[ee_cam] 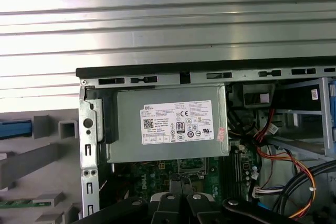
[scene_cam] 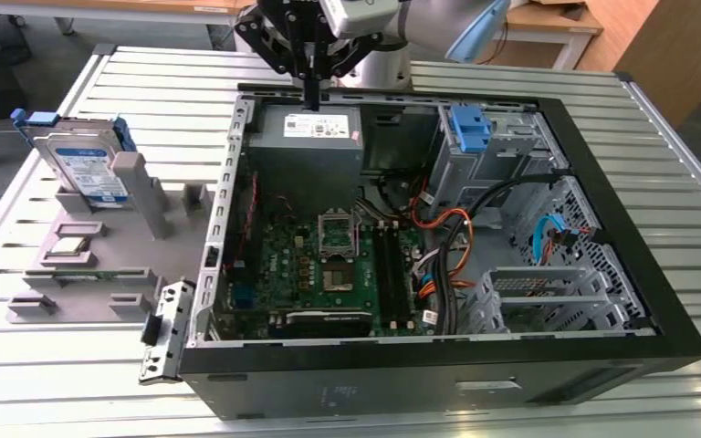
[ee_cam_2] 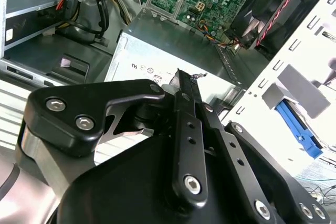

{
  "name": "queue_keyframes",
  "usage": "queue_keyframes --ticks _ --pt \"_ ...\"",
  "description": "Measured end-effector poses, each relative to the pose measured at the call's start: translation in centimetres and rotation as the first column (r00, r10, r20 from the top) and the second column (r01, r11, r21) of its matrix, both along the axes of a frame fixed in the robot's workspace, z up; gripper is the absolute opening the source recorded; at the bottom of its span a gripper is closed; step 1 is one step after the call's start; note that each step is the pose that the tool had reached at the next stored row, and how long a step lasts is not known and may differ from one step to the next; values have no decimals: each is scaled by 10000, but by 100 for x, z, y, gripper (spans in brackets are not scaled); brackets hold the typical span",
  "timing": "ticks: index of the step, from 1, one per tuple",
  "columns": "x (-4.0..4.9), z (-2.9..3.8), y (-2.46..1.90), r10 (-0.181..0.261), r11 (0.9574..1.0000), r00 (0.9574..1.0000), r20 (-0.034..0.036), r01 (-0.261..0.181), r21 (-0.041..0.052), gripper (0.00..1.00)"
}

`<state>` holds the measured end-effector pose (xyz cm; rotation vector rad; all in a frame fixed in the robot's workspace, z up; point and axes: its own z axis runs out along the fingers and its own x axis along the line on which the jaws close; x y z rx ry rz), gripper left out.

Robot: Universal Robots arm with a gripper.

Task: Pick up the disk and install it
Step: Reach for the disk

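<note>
jaws look pinched together w/ nothing between them. the gripper [scene_cam: 311, 100] hangs tips-down just over the back rim of the pc case [scene_cam: 448, 370], directly above the psu [scene_cam: 311, 128], whose white label faces up in the first wrist view. further into the case there's the motherboard [scene_cam: 326, 265] and a blue bracket [scene_cam: 469, 128] up in the drive bay corner, no drive in it.

the disk [scene_cam: 83, 169] is nowhere near the gripper. it's outside the case, over on the exterior view's left, standing on edge in a grey fixture [scene_cam: 95, 246] on the slatted table [scene_cam: 143, 82]. label side faces the camera, blue carrier [scene_cam: 120, 137] wraps its edges, handle tab [scene_cam: 36, 118] sticks out at the top corner.

my guess on handling: rigid metal slab, prob fairly hefty for its size, won't flex, but doesn't like knocks, so no dropping or banging it into the bay. the bare silver faces look smooth and likely slippery. the plastic carrier is prob the bendy part, and the tab alone seems too flimsy to carry the weight. best hold looks like the upper part that stands free of the fixture, squeezed across the two flat faces or the carrier rails, near the middle so it doesn't swing.
</note>
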<state>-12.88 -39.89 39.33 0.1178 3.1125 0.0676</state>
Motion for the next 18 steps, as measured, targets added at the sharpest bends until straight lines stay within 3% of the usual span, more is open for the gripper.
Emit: queue_keyframes --ticks 18 --pt "-52 0 0 -1 10000 10000 1 1 1 10"
